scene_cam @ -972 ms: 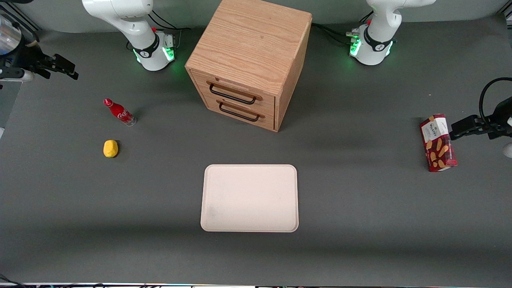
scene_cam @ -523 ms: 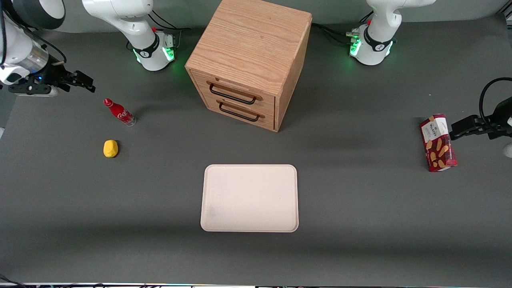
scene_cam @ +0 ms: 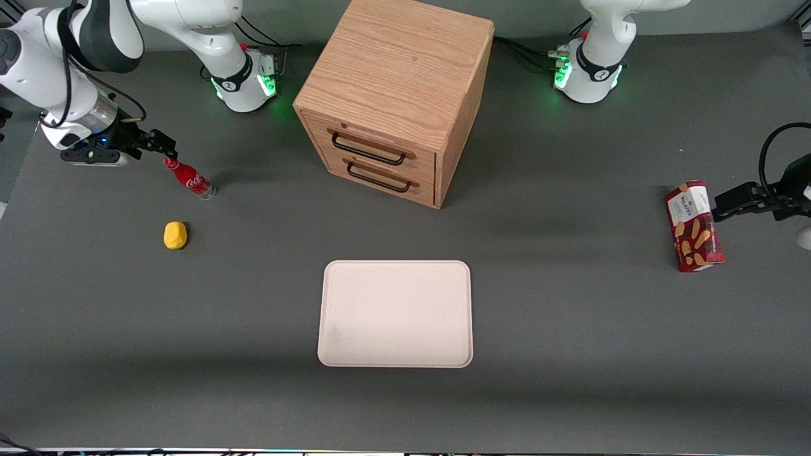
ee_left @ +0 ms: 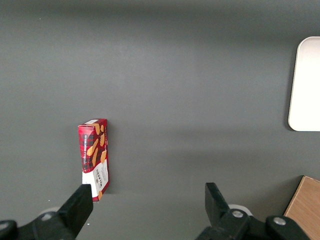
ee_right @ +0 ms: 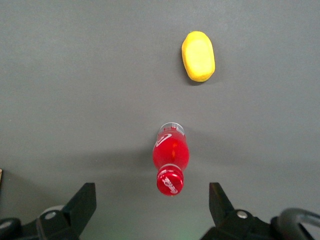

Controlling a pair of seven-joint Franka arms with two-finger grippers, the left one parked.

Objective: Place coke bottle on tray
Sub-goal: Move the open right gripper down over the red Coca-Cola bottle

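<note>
The coke bottle (scene_cam: 191, 178), small and red with a red cap and white script, stands upright on the grey table toward the working arm's end. In the right wrist view the coke bottle (ee_right: 171, 163) is seen from above, its cap between the spread fingers. My gripper (scene_cam: 163, 145) hovers open just above and slightly farther from the front camera than the bottle's cap; in the right wrist view the gripper (ee_right: 152, 200) holds nothing. The pale cream-pink tray (scene_cam: 396, 314) lies flat near the table's front middle, bare; its corner also shows in the left wrist view (ee_left: 306, 85).
A yellow lemon-like object (scene_cam: 175, 235) lies nearer the front camera than the bottle and shows in the right wrist view (ee_right: 198, 56). A wooden two-drawer cabinet (scene_cam: 396, 95) stands at the table's middle back. A red snack box (scene_cam: 693, 226) lies toward the parked arm's end.
My gripper has come in from the working arm's table edge toward the coke bottle and now hovers over its cap. The bottle, lemon and tray have not moved.
</note>
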